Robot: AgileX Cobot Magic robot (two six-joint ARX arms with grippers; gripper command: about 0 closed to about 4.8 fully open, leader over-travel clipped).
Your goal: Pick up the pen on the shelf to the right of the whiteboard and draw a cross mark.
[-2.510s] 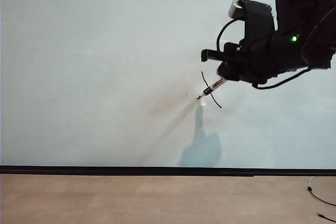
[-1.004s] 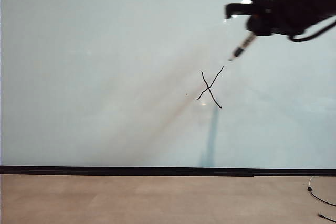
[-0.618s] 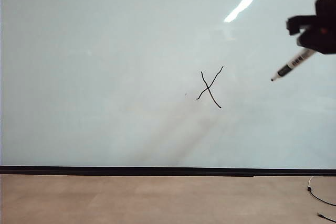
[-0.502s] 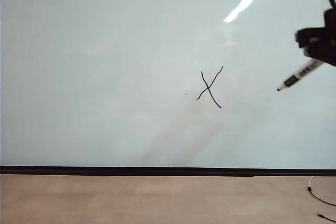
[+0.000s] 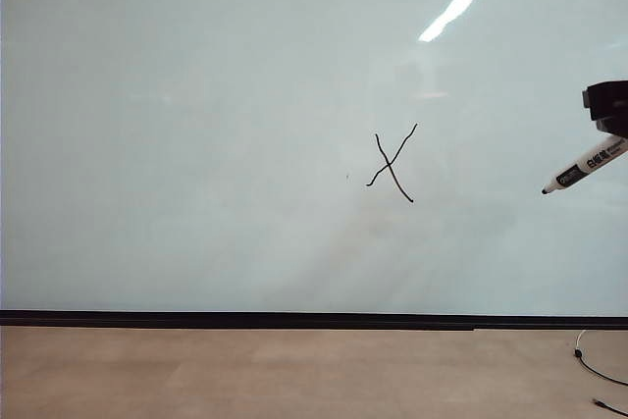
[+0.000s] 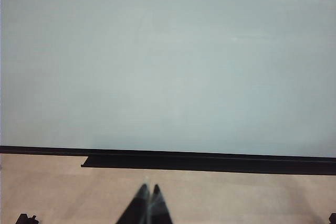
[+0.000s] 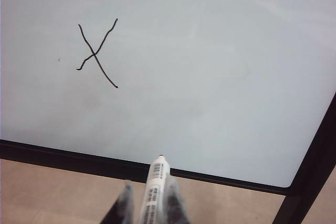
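Note:
The whiteboard [image 5: 196,125] fills most of the exterior view, and a black cross mark [image 5: 392,163] sits right of its middle. At the far right edge my right gripper [image 5: 613,125] is shut on the pen [image 5: 586,164], whose dark tip points down-left, off the board and well right of the cross mark. The right wrist view shows the white printed pen [image 7: 155,187] between the fingers, the cross mark [image 7: 97,53] far off on the whiteboard [image 7: 210,77]. My left gripper [image 6: 148,188] is shut and holds nothing, over the tan surface below the whiteboard [image 6: 168,61].
A black strip [image 5: 314,320] runs along the board's lower edge, with a tan surface [image 5: 294,375] below it. A thin black cable [image 5: 594,370] lies at the lower right. The board's black corner frame [image 7: 310,171] and a dark ledge [image 6: 210,162] show in the wrist views.
The right gripper drew the second stroke of the cross, then pulled off the board and swung right and down to the view's edge, the pen still in its grip.

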